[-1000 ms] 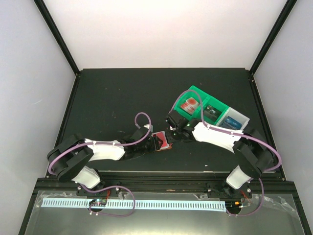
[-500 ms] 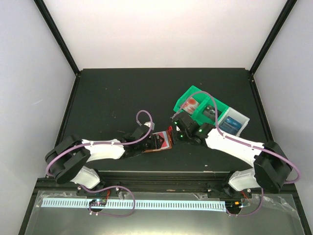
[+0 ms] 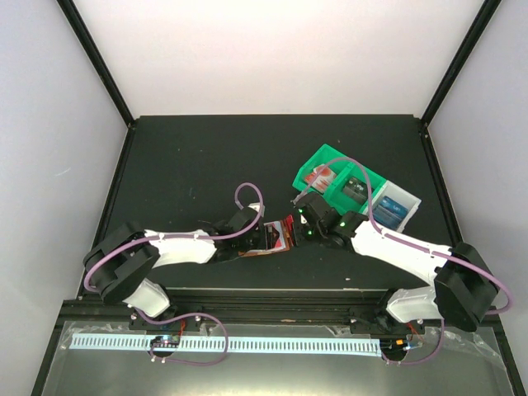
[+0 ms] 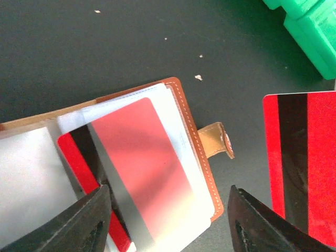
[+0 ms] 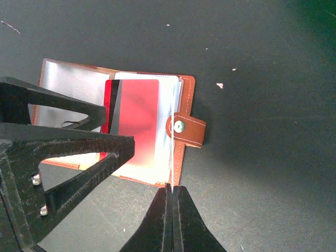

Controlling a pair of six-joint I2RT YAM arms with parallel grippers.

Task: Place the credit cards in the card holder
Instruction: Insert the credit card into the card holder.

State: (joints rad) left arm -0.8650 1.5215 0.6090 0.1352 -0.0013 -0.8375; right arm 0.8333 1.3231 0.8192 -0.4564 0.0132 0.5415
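Note:
The reddish-brown card holder (image 3: 276,239) lies open on the black table, its clear sleeves up and its snap tab (image 5: 188,130) to the right. A red card (image 4: 139,163) sits in a sleeve. My left gripper (image 4: 169,195) is open, low over the holder's near edge, with one finger (image 4: 86,220) on its pages. My right gripper (image 5: 172,188) is shut on a red credit card with a dark stripe (image 4: 302,168). It holds the card on edge (image 5: 171,142) just above the holder's right edge, beside the tab. In the top view the right gripper (image 3: 295,224) is just right of the holder.
A green two-compartment bin (image 3: 332,152) stands behind the right arm, with a red card (image 3: 320,175) and a dark card (image 3: 356,190) in it. A pale grey bin (image 3: 406,198) next to it holds a blue card (image 3: 386,210). Small crumbs lie on the table.
My right gripper has moved a little right with the red card, up to the holder's right edge. My left gripper has slid right onto the holder.

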